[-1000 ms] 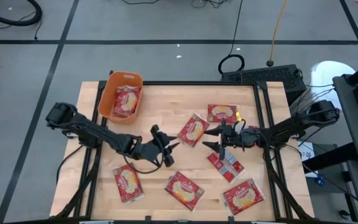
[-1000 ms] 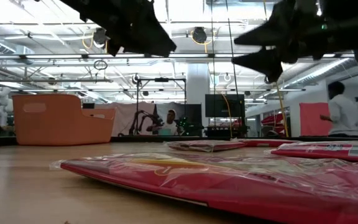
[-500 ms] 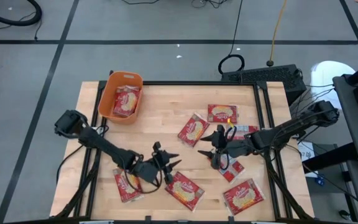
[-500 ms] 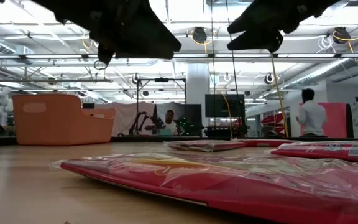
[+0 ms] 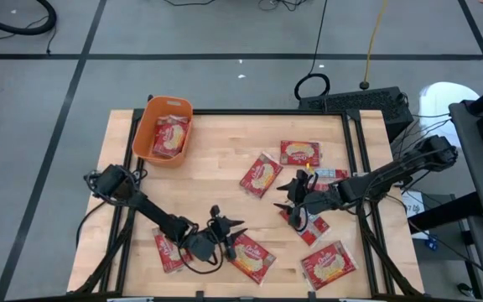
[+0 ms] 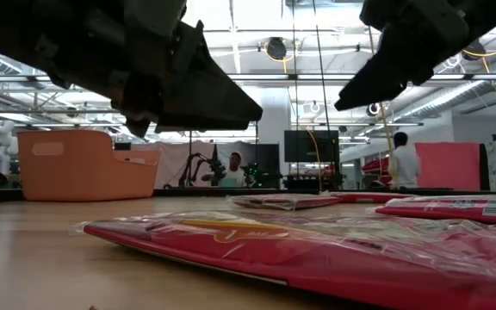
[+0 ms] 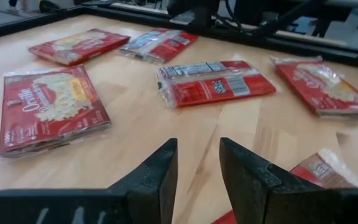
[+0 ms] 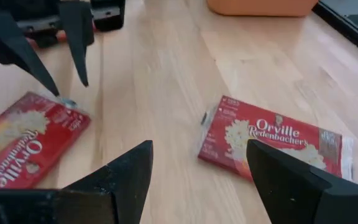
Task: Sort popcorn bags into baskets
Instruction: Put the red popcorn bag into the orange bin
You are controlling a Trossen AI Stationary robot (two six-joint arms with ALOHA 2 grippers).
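From above, the small orange plastic basket with rounded corners (image 5: 163,129) sits at the table's 10 o'clock corner and already holds what looks like 1 or 2 red-and-cream flat popcorn bags (image 5: 168,137), so sorting has begun but most is left: 7 packets lie loose on the pale wooden table (image 5: 216,159), at 1 o'clock (image 5: 299,153), near the centre (image 5: 260,174), just right of centre (image 5: 307,223) (2 of them), at 5 o'clock (image 5: 329,264), at 6 o'clock (image 5: 250,256) and at 7 o'clock (image 5: 168,250). The left gripper (image 5: 233,232) reaches low toward 6 o'clock, just beside the 6 o'clock packet; the right gripper (image 5: 289,200) stretches in from 3 o'clock, between the centre packet and the ones right of centre. From table height, a red packet (image 6: 317,250) fills the foreground, the basket (image 6: 84,164) stands far off at 9 o'clock, and both dark arms hang overhead; which fingers belong to which arm is hard to tell here. The left wrist view shows its 2 dark fingers (image 7: 160,171) a modest gap apart, holding nothing, over bare wood. The right wrist view shows fingers (image 8: 126,171) spread wide and empty above a red packet (image 8: 272,140), with the other arm's fingers (image 8: 73,34) beyond.
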